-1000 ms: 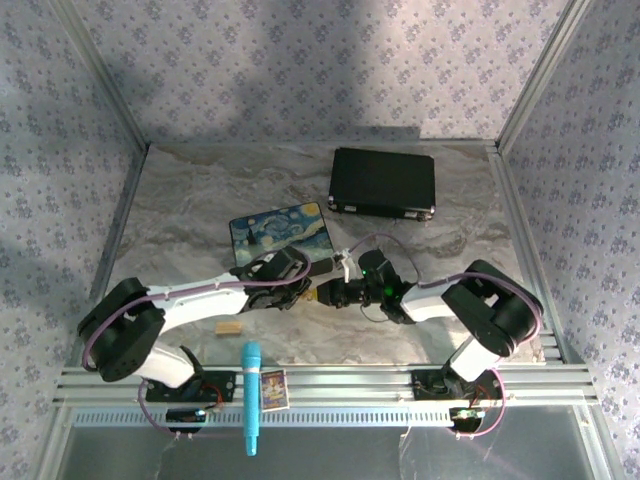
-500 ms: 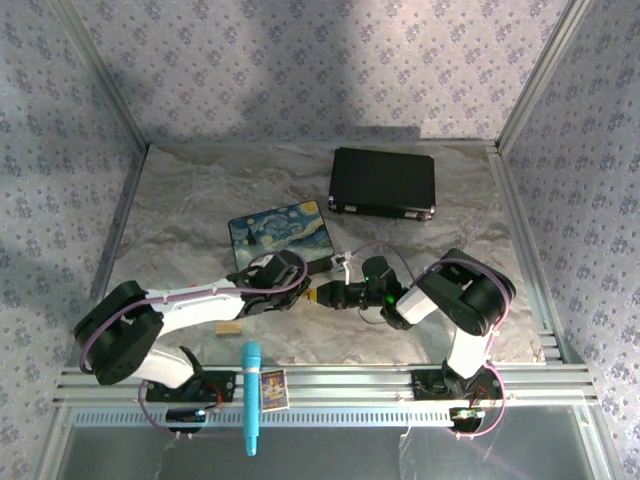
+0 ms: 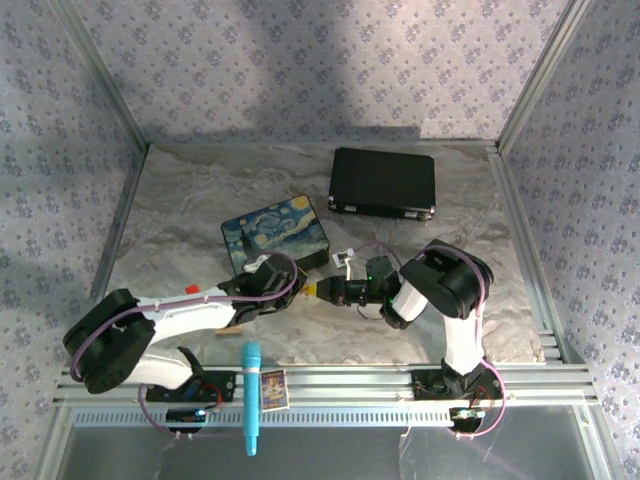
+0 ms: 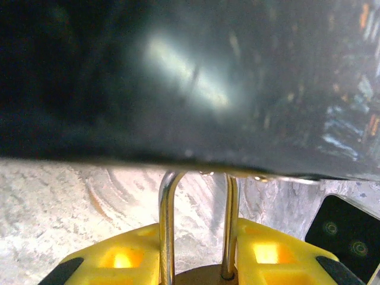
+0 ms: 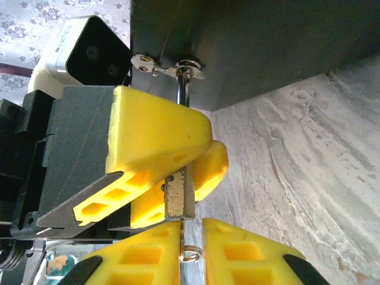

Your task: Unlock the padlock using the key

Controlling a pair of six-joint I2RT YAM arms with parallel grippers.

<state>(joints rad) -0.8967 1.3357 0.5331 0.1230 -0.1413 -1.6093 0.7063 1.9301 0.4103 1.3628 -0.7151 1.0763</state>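
At the near edge of the starry-night box [image 3: 277,230], around mid-worktop [image 3: 180,200], the padlock [image 5: 180,199] is seen hanging by its silver shackle [image 4: 166,219] from the box's metal hasp [image 5: 169,66]. Its brass body is clamped between the yellow fingers of the left gripper [image 4: 199,249], and both shackle legs are seen rising between those fingers to the box edge.

The right gripper [image 5: 190,230] is placed just beside the padlock's free end, fingertips almost touching the brass. Its jaws are drawn to a narrow slit on the key [image 5: 189,255], of which a small wire ring is made out in the slit. Whether the blade sits in the lock cannot be told.

The box is shut, so its contents cannot be told. A black case [image 3: 383,183] is noted farther back on the worktop, also shut and well apart from both grippers.
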